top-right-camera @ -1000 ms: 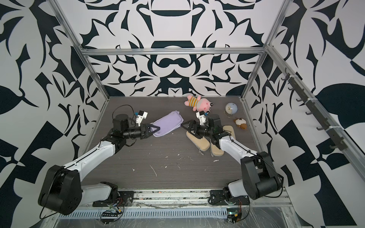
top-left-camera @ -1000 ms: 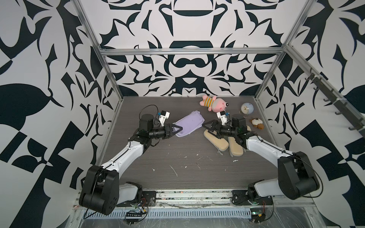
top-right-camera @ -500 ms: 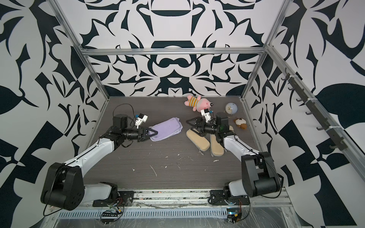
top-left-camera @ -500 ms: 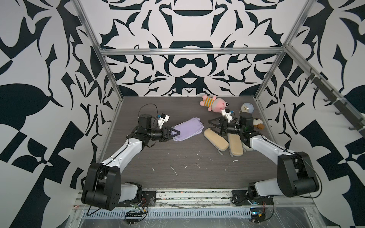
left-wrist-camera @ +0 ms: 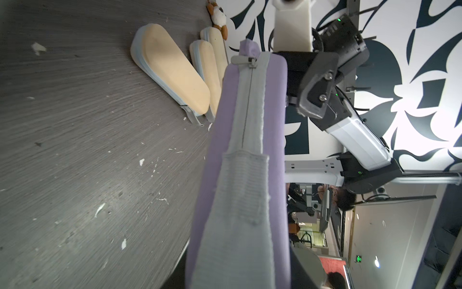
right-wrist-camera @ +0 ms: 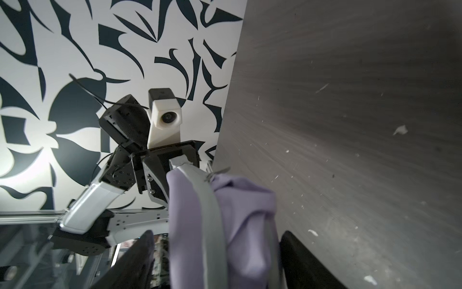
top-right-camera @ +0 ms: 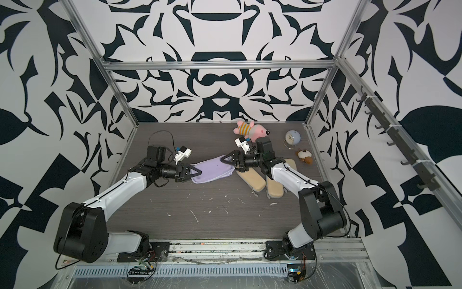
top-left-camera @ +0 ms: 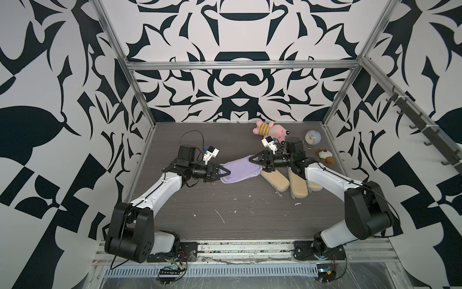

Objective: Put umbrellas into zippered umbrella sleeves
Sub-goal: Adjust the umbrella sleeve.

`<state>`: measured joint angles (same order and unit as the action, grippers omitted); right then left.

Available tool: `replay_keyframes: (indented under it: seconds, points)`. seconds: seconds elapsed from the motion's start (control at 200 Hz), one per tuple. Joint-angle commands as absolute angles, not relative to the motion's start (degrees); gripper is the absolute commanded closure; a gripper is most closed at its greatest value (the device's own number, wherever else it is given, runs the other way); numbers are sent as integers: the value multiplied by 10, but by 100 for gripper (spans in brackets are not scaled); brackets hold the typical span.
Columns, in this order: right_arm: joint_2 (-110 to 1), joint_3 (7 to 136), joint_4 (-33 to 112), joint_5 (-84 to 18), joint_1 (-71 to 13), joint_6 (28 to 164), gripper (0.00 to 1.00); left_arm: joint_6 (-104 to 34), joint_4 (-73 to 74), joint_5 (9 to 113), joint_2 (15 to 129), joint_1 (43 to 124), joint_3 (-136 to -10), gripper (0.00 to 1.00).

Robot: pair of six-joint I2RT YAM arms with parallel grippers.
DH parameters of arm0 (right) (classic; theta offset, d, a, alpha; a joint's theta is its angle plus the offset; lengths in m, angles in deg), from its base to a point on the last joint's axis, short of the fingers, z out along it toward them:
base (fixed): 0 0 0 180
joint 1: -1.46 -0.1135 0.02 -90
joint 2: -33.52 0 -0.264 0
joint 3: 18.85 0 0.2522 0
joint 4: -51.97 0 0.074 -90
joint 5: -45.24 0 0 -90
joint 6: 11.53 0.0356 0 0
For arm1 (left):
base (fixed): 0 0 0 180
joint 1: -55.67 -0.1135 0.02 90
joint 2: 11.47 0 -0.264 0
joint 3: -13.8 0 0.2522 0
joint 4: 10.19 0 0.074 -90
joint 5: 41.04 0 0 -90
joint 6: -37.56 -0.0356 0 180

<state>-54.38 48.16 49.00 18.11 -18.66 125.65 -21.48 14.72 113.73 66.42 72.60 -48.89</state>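
Lavender sleeve runs lengthwise left-right, slightly diagonal.

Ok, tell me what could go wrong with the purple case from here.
Purple fabric bulges out beside the zip where the right gripper straddles the purple case; closing there could trap it in the zip.
The left gripper clamps only the case's other end, so a hard pull may twist it loose.
The beige cases lie close under the right arm and could get nudged.
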Motion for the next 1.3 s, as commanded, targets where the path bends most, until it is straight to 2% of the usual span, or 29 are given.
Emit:
replay_keyframes:
  seconds: [0.0,0.08,0.17,0.3,0.37,0.41,0.46,0.6,0.81,0.855,1.01,1.04,1.11,1.135,1.19,1.295]
  points:
    - [-538,499,530,228,-204,1274,47,-273,181,1188,677,732,-530,93]
    - [-537,479,574,213,-207,1316,71,-268,178,1168,685,732,-543,81]
    - [-530,438,671,166,-211,1395,83,-210,114,1121,677,729,-533,50]
    - [-516,382,785,38,-232,1499,100,6,-185,1000,621,725,-413,21]
    - [-510,365,810,-48,-258,1534,100,120,-345,906,593,730,-335,16]
    - [-506,353,821,-109,-276,1554,100,170,-419,856,590,736,-295,9]
    - [-499,336,825,-198,-304,1579,100,197,-459,800,590,752,-266,4]
    - [-482,303,831,-380,-378,1624,100,186,-482,688,599,821,-235,5]
    - [-445,273,796,-575,-462,1618,100,224,-571,611,691,879,-216,14]
    - [-449,275,797,-586,-471,1619,100,232,-598,607,714,887,-219,14]
    - [-477,290,786,-571,-488,1620,100,275,-707,616,801,899,-244,31]
    - [-482,292,783,-564,-488,1617,92,281,-732,615,822,899,-246,37]
    - [-487,303,738,-477,-474,1608,60,303,-789,615,861,885,-246,51]
    - [-484,307,704,-441,-464,1601,53,310,-790,627,870,873,-249,57]
    - [-472,315,606,-367,-433,1568,46,291,-790,655,884,853,-250,65]
    - [-422,291,448,-295,-375,1506,42,267,-775,692,925,842,-248,77]
